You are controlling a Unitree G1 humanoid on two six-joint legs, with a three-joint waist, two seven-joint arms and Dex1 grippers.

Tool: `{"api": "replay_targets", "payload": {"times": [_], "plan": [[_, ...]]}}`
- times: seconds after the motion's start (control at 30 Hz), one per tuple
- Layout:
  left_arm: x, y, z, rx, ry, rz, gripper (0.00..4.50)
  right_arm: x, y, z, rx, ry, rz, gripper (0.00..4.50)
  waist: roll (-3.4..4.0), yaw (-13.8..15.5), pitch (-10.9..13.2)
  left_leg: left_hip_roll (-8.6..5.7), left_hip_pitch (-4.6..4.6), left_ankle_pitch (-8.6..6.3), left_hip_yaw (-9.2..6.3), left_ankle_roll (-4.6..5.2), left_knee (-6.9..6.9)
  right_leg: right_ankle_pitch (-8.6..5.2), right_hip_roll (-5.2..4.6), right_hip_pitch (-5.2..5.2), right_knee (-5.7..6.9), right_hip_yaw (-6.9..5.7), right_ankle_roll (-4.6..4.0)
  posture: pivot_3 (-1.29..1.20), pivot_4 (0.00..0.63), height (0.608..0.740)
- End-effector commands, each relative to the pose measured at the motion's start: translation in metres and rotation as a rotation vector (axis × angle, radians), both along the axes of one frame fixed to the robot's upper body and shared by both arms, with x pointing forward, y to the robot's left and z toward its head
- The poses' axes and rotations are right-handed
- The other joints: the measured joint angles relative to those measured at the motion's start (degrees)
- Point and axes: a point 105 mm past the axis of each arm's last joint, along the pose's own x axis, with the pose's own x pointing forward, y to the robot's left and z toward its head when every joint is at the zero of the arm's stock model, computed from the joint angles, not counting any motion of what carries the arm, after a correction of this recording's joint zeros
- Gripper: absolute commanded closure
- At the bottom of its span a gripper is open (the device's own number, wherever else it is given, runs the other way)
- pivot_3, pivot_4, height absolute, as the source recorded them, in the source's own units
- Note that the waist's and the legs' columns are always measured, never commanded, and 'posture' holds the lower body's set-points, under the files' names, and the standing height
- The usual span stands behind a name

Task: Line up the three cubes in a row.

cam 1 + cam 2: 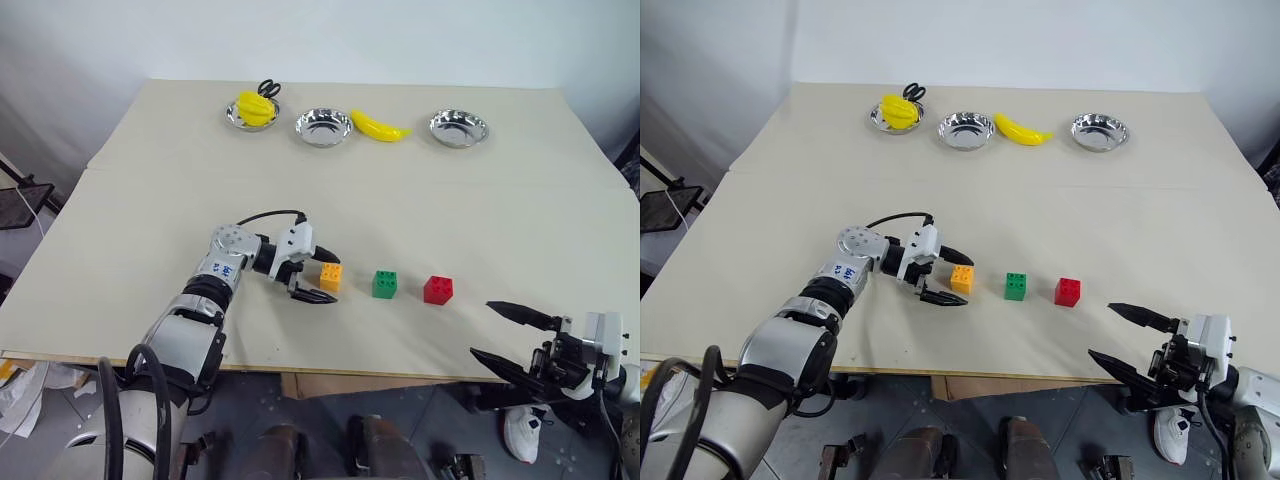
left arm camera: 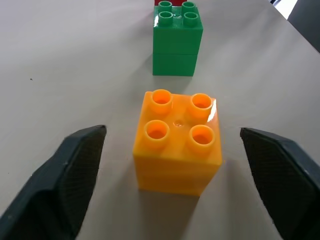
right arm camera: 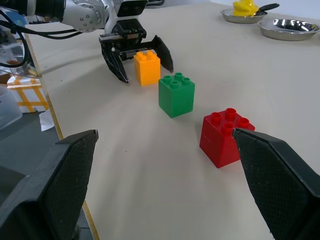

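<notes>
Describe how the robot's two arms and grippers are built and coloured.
The left arm has silver-grey metal segments joined by black rings, with a small blue marking near the wrist and a black cable looping over it. The left gripper has a white housing and two black pointed fingers with textured inner pads. The right gripper matches it: a white block, black mechanism and two long black fingers.

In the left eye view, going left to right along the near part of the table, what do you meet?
Left claw, open around the orange cube → green cube → red cube → right claw, open, by the table's near edge.
</notes>
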Motion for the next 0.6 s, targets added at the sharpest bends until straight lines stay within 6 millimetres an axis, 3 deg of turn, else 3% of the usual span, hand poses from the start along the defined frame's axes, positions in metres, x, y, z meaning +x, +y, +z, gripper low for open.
{"api": "replay_targets", "payload": {"times": [0.03, 0.3, 0.43, 0.6], "plan": [[-0.001, 0.022, 0.019, -0.041, -0.048, -0.018, 0.07, 0.004, -0.001, 0.007, -0.002, -0.035, 0.001, 0.0, 0.0, -0.2, 0.0, 0.0, 0.0, 0.0, 0.0, -0.01, 0.0, 0.0, 0.0, -0.01, 0.02, 0.0, 0.0, 0.0, 0.15, 0.74], [-0.018, 0.095, 0.039, -0.098, -0.109, 0.065, 0.07, 0.011, -0.01, 0.01, -0.025, -0.046, 0.01, 0.0, 0.01, -0.28, 0.0, 0.03, 0.03, 0.01, -0.02, -0.07, -0.01, 0.0, 0.01, -0.05, 0.08, 0.01, -0.01, 0.0, 0.15, 0.74], [-0.037, 0.15, 0.048, -0.127, -0.138, 0.272, 0.07, 0.015, -0.026, 0.01, -0.082, -0.042, 0.003, 0.0, 0.02, -0.3, -0.01, 0.03, 0.03, -0.01, -0.01, -0.02, 0.0, 0.0, -0.01, -0.02, 0.06, 0.04, -0.01, 0.0, 0.15, 0.74], [-0.066, 0.171, 0.05, -0.156, -0.134, 0.412, 0.07, 0.021, -0.046, 0.011, -0.135, -0.035, -0.01, 0.0, 0.04, -0.03, -0.02, 0.04, 0.05, -0.05, -0.05, 0.05, -0.02, -0.01, -0.04, 0.08, -0.08, 0.03, -0.02, 0.0, 0.15, 0.74]]}}
